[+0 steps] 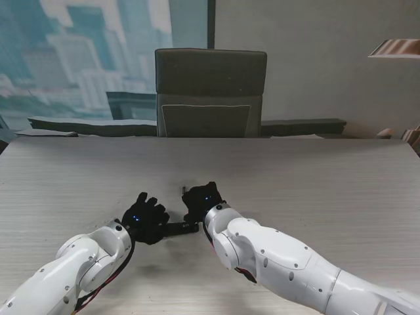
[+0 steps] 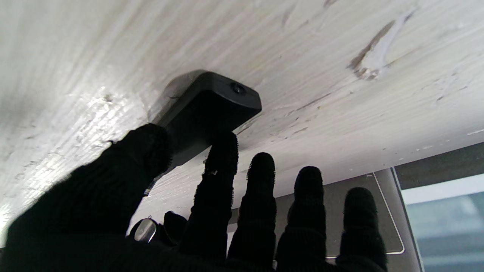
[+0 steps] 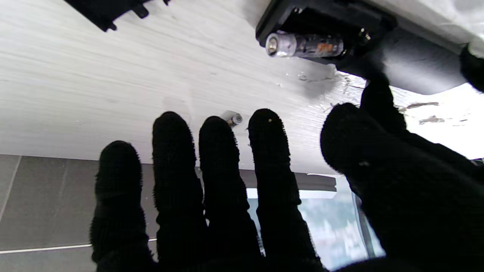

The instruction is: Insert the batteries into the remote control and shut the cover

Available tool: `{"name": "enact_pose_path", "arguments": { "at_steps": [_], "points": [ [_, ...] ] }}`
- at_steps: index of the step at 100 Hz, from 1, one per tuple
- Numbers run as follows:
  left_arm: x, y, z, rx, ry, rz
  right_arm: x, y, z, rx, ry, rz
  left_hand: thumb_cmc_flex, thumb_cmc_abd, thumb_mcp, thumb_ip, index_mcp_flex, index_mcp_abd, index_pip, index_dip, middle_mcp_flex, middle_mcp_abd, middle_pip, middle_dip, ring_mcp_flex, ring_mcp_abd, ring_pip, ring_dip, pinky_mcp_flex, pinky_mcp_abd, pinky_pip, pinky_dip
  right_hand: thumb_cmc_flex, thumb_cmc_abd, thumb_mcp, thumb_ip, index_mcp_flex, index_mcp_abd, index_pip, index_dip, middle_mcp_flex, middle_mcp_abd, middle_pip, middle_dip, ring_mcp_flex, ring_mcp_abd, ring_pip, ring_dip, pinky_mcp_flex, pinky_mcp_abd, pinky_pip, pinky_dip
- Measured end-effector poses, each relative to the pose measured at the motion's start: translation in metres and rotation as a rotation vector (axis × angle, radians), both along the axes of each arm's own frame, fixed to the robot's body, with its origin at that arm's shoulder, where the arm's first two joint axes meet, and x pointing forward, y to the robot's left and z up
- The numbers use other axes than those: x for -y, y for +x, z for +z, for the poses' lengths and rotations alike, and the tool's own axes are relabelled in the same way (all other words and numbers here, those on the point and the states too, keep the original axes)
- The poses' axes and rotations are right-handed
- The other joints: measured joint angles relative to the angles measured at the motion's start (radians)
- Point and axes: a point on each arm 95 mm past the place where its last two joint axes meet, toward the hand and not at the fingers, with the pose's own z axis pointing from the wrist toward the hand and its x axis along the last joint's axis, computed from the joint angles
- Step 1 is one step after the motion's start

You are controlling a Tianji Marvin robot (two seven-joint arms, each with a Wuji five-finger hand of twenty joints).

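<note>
Left robot hand (image 1: 146,218) in its black knit glove, palm down at the tabletop's near middle, thumb and forefinger pinched on one end of the long black plastic remote control (image 2: 206,113); other three fingers (image 2: 261,196) straight and spread, touching nothing. Remote lying flat on the pale wood-grain tabletop (image 1: 315,184), running from left robot hand toward right robot hand. Right robot hand (image 3: 264,196) just beside, also gloved in black, four fingers straight and slightly apart, thumb free, holding nothing, hovering over the remote's other end. Battery bay open there, one silver cylindrical battery (image 3: 304,44) seated inside, its flat end facing out. Second small silver battery (image 3: 232,118) loose on the tabletop just past the right fingertips, farther from me. Flat black plastic cover (image 3: 109,11) with small tabs lying apart from the remote. Dark grey office chair (image 1: 210,92) behind the far edge.
</note>
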Motion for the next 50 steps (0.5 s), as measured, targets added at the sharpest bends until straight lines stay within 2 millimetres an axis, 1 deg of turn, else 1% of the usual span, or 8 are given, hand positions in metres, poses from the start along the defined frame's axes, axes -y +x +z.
{"name": "enact_pose_path", "arguments": {
  "at_steps": [3, 10, 19, 22, 27, 35, 40, 50],
  "points": [
    [0.0, 0.0, 0.0, 0.001, 0.003, -0.001, 0.0, 0.0, 0.0, 0.0, 0.0, -0.006, 0.0, 0.003, -0.011, 0.0, 0.0, 0.0, 0.0, 0.0, 0.0, 0.0, 0.0, 0.0, 0.0, 0.0, 0.0, 0.0, 0.0, 0.0, 0.0, 0.0, 0.0, 0.0, 0.0, 0.0, 0.021, 0.006, 0.0, 0.0, 0.001, 0.0, 0.0, 0.0, 0.0, 0.0, 0.001, 0.0, 0.001, 0.0, 0.002, 0.005],
    [0.0, -0.001, 0.0, 0.008, 0.012, 0.0, 0.001, -0.001, -0.001, -0.001, 0.001, -0.012, -0.002, 0.022, -0.034, 0.0, 0.0, -0.007, -0.006, -0.001, 0.0, 0.0, 0.0, 0.0, 0.0, 0.0, 0.0, 0.0, 0.0, 0.0, 0.0, 0.0, 0.0, 0.0, -0.008, 0.0, 0.011, 0.007, 0.0, 0.0, 0.002, 0.001, 0.0, 0.001, 0.0, 0.0, 0.002, 0.0, 0.001, 0.0, 0.006, 0.006],
    [-0.001, -0.002, 0.001, 0.023, 0.027, 0.007, 0.002, -0.001, -0.002, -0.004, 0.001, -0.018, -0.013, 0.03, -0.063, 0.0, 0.0, -0.028, -0.04, -0.016, 0.0, 0.0, 0.0, 0.0, 0.0, 0.0, 0.0, 0.0, 0.0, 0.0, 0.0, 0.0, 0.0, 0.005, -0.009, 0.0, 0.033, 0.012, 0.0, 0.0, 0.014, 0.002, 0.0, 0.001, 0.0, 0.0, 0.008, 0.0, 0.001, 0.0, 0.007, 0.007],
    [-0.002, -0.003, 0.001, 0.027, 0.03, 0.012, 0.002, -0.001, -0.002, -0.005, 0.001, -0.02, -0.014, 0.034, -0.071, 0.0, 0.0, -0.031, -0.054, -0.024, 0.0, 0.0, 0.0, 0.0, 0.0, 0.0, 0.0, 0.0, 0.0, 0.0, 0.0, 0.0, 0.0, 0.015, -0.009, 0.0, 0.037, 0.017, 0.0, 0.0, 0.014, 0.01, 0.0, 0.001, 0.0, 0.001, 0.008, 0.0, 0.001, 0.0, 0.007, 0.008],
    [-0.005, -0.004, 0.001, 0.03, 0.033, 0.024, 0.003, -0.001, -0.003, -0.007, 0.002, -0.023, -0.019, 0.044, -0.088, 0.0, 0.0, -0.04, -0.08, -0.031, 0.0, 0.0, 0.0, 0.0, 0.0, 0.0, 0.0, 0.0, 0.0, 0.0, 0.0, 0.0, 0.0, 0.015, -0.009, 0.019, 0.05, 0.03, -0.001, 0.0, 0.014, 0.011, 0.0, 0.001, 0.0, 0.006, 0.008, 0.0, 0.001, 0.0, 0.007, 0.008],
    [-0.008, -0.006, 0.0, 0.036, 0.036, 0.041, 0.003, -0.002, -0.003, -0.009, 0.006, -0.03, -0.029, 0.044, -0.117, 0.0, -0.003, -0.032, -0.117, -0.051, 0.0, 0.0, 0.0, 0.0, 0.0, 0.0, 0.0, 0.0, 0.0, 0.0, 0.0, 0.0, 0.0, 0.037, -0.009, 0.03, 0.063, 0.059, -0.024, 0.0, 0.033, 0.024, 0.0, 0.001, 0.013, 0.019, 0.009, 0.0, 0.004, 0.0, 0.007, 0.009],
    [-0.009, -0.007, 0.0, 0.047, 0.031, 0.049, 0.003, -0.002, -0.003, -0.007, 0.011, -0.034, -0.031, 0.057, -0.125, 0.0, -0.013, -0.031, -0.146, -0.062, 0.0, 0.0, 0.0, 0.0, 0.0, 0.0, 0.0, 0.0, 0.0, 0.0, 0.0, 0.0, 0.0, 0.045, -0.009, 0.053, 0.077, 0.07, -0.033, 0.002, 0.027, 0.025, 0.0, 0.001, 0.016, 0.026, 0.009, 0.0, 0.008, 0.0, 0.007, 0.01],
    [-0.011, -0.008, -0.001, 0.08, 0.008, 0.054, 0.003, -0.002, -0.003, -0.007, 0.018, -0.042, -0.041, 0.054, -0.149, 0.0, -0.043, -0.005, -0.164, -0.075, -0.005, 0.0, -0.004, 0.0, 0.0, 0.0, 0.0, 0.0, -0.001, 0.0, 0.0, 0.0, 0.0, 0.05, -0.009, 0.053, 0.075, 0.08, -0.038, 0.012, 0.038, 0.026, 0.0, 0.001, 0.023, 0.027, 0.011, 0.0, 0.011, 0.001, 0.007, 0.017]
  ]
}}
